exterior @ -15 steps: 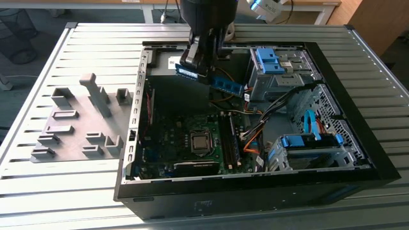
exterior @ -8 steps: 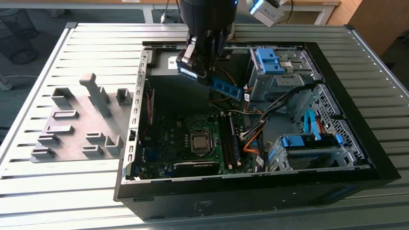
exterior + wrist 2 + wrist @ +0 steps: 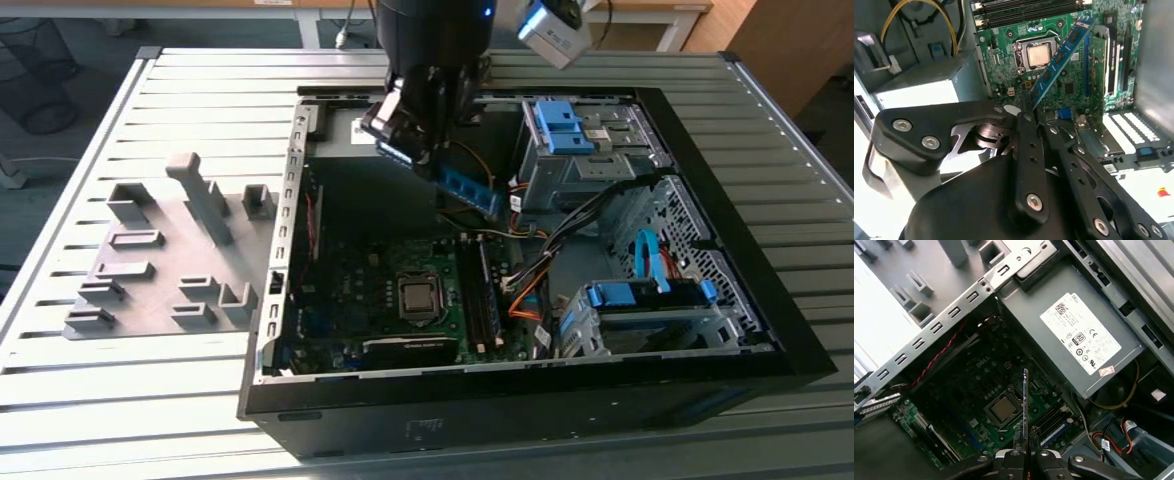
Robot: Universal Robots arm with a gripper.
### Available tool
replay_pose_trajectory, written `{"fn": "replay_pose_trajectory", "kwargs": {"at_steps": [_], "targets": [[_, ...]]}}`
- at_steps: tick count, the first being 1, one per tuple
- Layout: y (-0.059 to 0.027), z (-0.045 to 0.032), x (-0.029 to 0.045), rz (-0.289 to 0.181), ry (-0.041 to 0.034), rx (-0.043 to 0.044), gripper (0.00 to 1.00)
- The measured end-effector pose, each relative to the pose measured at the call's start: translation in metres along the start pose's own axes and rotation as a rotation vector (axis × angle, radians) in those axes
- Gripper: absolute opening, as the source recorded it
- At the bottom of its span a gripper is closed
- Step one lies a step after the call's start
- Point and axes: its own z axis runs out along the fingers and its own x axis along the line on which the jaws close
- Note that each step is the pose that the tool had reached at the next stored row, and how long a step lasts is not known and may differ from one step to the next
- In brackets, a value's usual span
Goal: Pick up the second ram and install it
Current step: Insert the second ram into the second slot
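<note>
Blue second ram (image 3: 1061, 55); green motherboard (image 3: 1074, 75); black gripper (image 3: 1026, 112).

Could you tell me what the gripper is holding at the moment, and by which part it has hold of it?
The gripper is shut on the second ram, pinching it near its middle.

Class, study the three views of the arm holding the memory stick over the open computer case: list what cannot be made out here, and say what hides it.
- The part of the second ram held in the gripper: covered by the fingers in both wrist views.
- The ram's face in the first wrist view: seen edge-on.
- The case's back edge in the exterior view: behind the arm.
- Sticker text on the power supply: too small.
</note>
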Motion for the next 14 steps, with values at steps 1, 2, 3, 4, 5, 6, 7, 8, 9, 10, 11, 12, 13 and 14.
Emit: {"fn": "replay_pose_trajectory", "kwargs": {"at_steps": [1, 2, 3, 4, 5, 6, 7, 8, 9, 10, 11, 12, 13, 14], "targets": [[0.0000, 0.0004, 0.0000, 0.016, 0.0000, 0.0000, 0.14], [0.0001, 0.0008, -0.0001, 0.031, 0.0001, 0.0001, 0.14], [0.0001, 0.0012, -0.0001, 0.046, 0.0002, 0.0002, 0.14], [0.0001, 0.0016, -0.0001, 0.062, 0.0002, 0.0002, 0.14], [0.0001, 0.0020, -0.0001, 0.077, 0.0003, 0.0003, 0.14], [0.0002, 0.0024, -0.0002, 0.092, 0.0004, 0.0003, 0.14], [0.0002, 0.0028, -0.0002, 0.107, 0.0005, 0.0004, 0.14], [0.0002, 0.0032, -0.0002, 0.123, 0.0005, 0.0004, 0.14], [0.0003, 0.0036, -0.0002, 0.138, 0.0007, 0.0005, 0.14], [0.0003, 0.0040, -0.0003, 0.153, 0.0007, 0.0006, 0.14], [0.0003, 0.0043, -0.0003, 0.168, 0.0008, 0.0006, 0.14], [0.0004, 0.0047, -0.0004, 0.183, 0.0008, 0.0007, 0.14], [0.0004, 0.0050, -0.0004, 0.197, 0.0009, 0.0007, 0.14], [0.0004, 0.0054, -0.0004, 0.212, 0.0010, 0.0008, 0.14]]}}
